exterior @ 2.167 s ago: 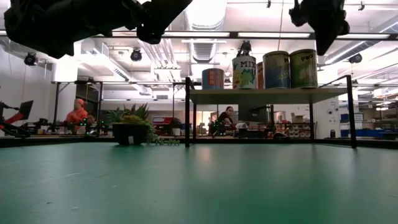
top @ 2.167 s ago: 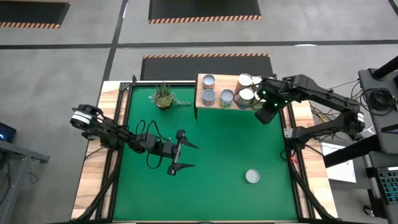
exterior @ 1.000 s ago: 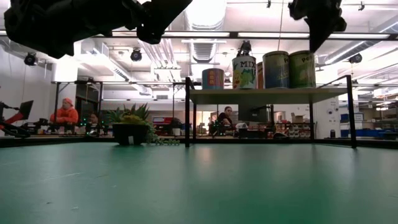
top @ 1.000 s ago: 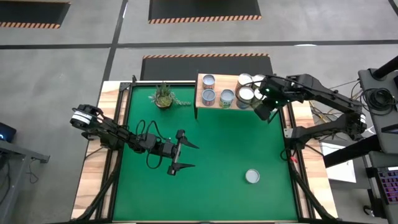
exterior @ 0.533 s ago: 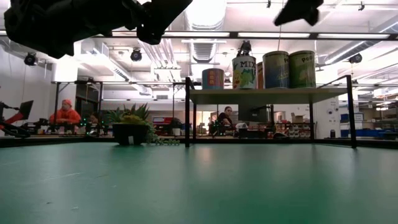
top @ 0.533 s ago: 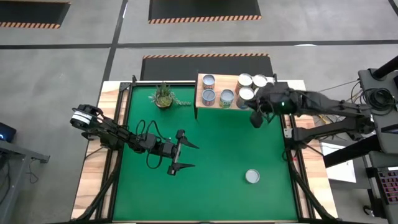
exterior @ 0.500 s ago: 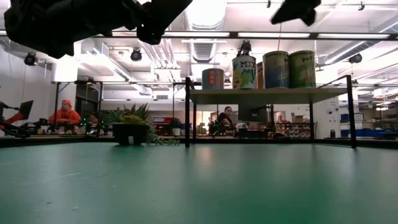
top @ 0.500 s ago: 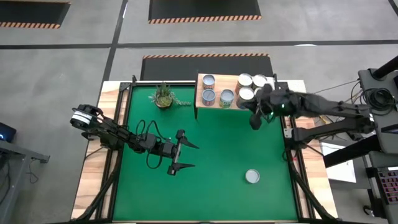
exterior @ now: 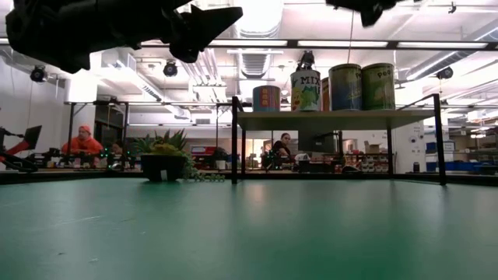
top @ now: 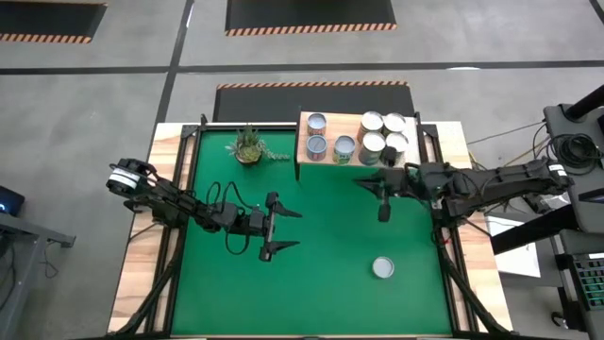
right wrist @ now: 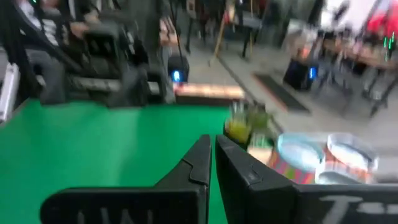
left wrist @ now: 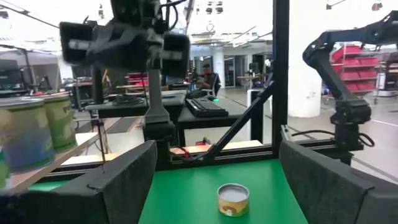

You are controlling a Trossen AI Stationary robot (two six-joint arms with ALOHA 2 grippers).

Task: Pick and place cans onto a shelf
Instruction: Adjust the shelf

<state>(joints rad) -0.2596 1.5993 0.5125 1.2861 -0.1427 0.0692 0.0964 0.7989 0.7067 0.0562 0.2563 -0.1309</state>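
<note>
The light-wood shelf (top: 330,132) stands at the table's far edge and carries several silver-topped cans (top: 373,144); they also show in the low view (exterior: 346,85). One can (top: 382,268) stands upright on the green mat near the right front, and shows in the left wrist view (left wrist: 232,200). My right gripper (top: 368,185) is shut and empty, in the air just in front of the shelf, pointing toward the table's left; its fingers meet in its wrist view (right wrist: 212,149). My left gripper (top: 294,229) is open and empty over the mat's middle left.
A small potted plant (top: 248,144) stands on the mat left of the shelf. Black rails (top: 436,208) run along the mat's right side. The shelf's black legs (exterior: 234,140) stand on the mat's far part. People sit in the room behind (exterior: 80,141).
My right gripper has drawn back from the cans at the shelf's right end, gone toward the table's near and left sides, and turned level to point left. The cans on the shelf have stayed put. My left gripper has shifted a little.
</note>
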